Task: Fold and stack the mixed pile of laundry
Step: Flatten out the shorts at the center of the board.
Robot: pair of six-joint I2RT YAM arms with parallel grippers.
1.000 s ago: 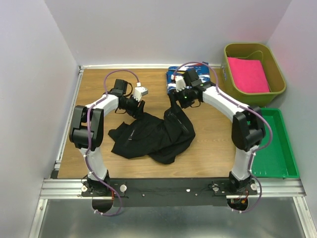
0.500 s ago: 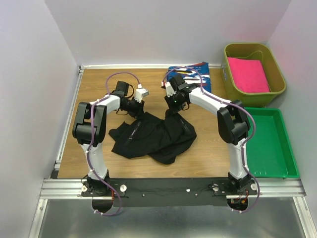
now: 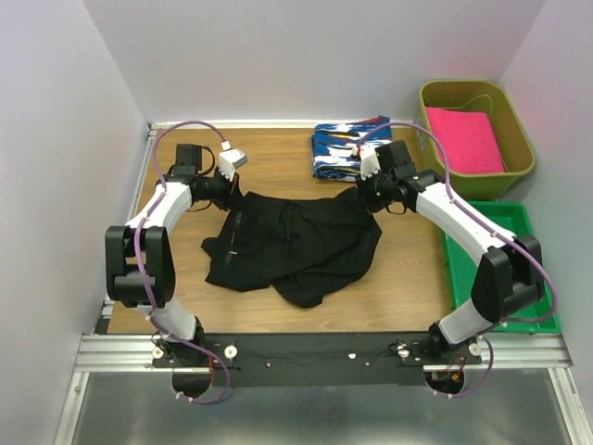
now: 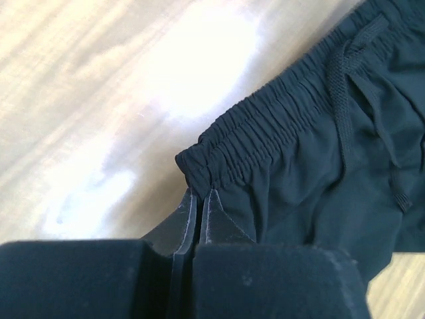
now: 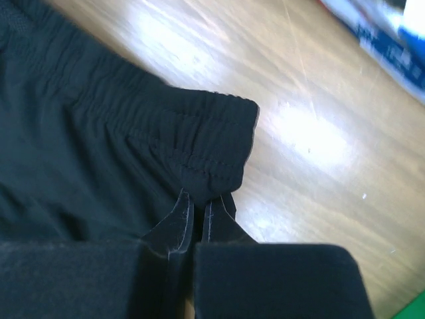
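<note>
The black garment (image 3: pixel 296 241), shorts with an elastic waistband and a drawstring, lies mid-table with its waistband stretched between my two grippers. My left gripper (image 3: pixel 232 192) is shut on the waistband's left corner; in the left wrist view the gathered band (image 4: pixel 265 126) is pinched at the left gripper (image 4: pixel 199 194). My right gripper (image 3: pixel 371 197) is shut on the right corner; in the right wrist view the black garment (image 5: pixel 199 146) runs into the right gripper (image 5: pixel 202 199). The blue cloth with white, red and black blotches (image 3: pixel 347 148) lies folded at the back, its edge (image 5: pixel 392 40) also showing.
An olive bin (image 3: pixel 523 167) at the back right holds a bright pink folded cloth (image 3: pixel 463 139). A green tray (image 3: pixel 533 278) lies along the right edge. Walls close in the table at the back and on the left.
Both grippers have shut on the waistband's corners and moved apart, the left one leftward and the right one rightward. The black garment's top edge is now spread wide.
</note>
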